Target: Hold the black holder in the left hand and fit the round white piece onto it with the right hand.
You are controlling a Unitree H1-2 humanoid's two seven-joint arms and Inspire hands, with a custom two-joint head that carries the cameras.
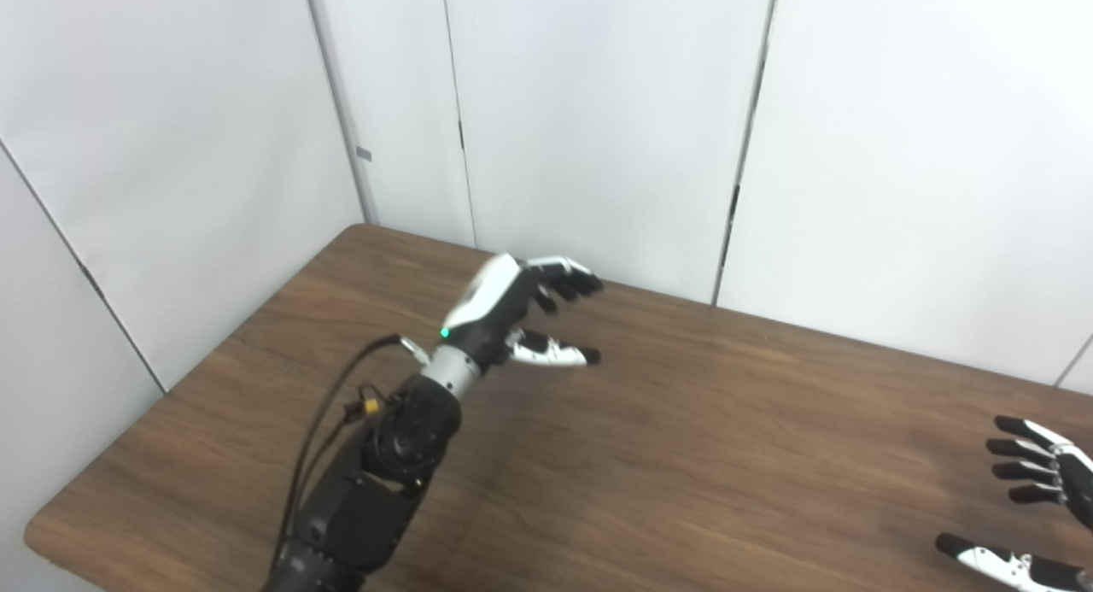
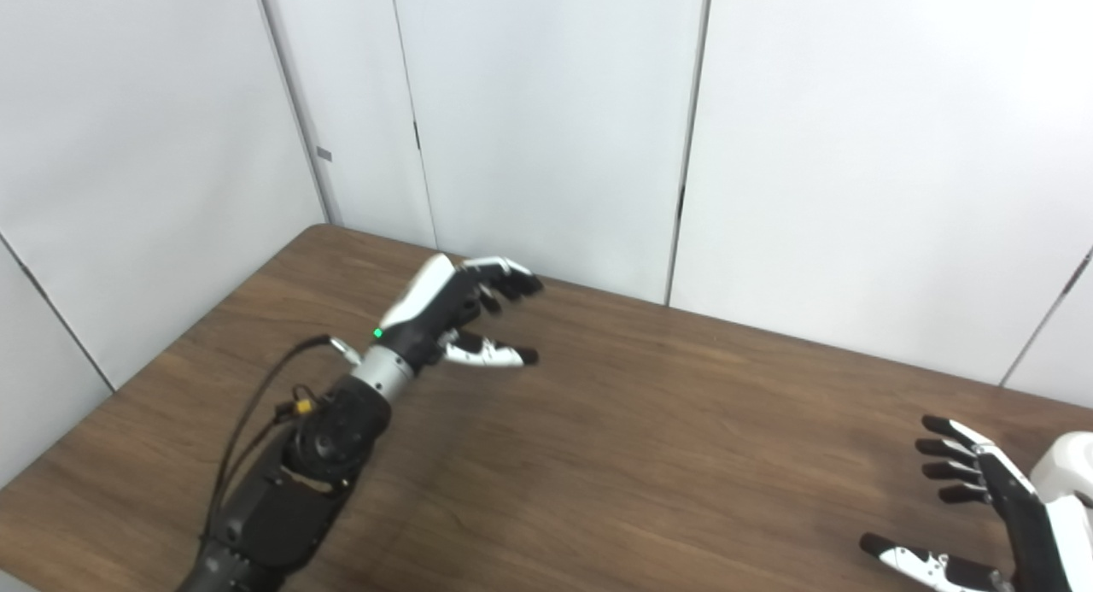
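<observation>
While both arms reach over the brown wooden surface (image 1: 700, 455), neither hand has anything in it. The left hand (image 1: 521, 314) is raised above the surface, not far from its far edge and closer to the far left corner than to the middle. Its fingers (image 1: 568, 278) are curled a little and point to the right, and its thumb (image 1: 555, 351) lies below them, with a clear gap between thumb and fingers, so this hand is spread apart and it grasps nothing. A small green light (image 1: 444, 332) shines on the back of it near the wrist. The black forearm (image 1: 376, 481) comes up from the near edge on the left, and a dark cable (image 1: 320, 421) runs along it in a loop.

The right hand (image 2: 999, 511) is at the right side, near the near right corner of the surface, and it is partly cut by the border of the picture. Its dark fingers (image 2: 948, 451) are stretched and separated from each other, pointing to the left, and the thumb (image 2: 914, 562) is well apart below them. This hand is also wide apart and carries nothing.

The round white piece partly shows at the right edge, beside the right hand, but the black holder does not appear in either view, so I cannot tell where it is. Behind the far edge stand plain white wall panels (image 1: 598, 105) with dark narrow seams between them
</observation>
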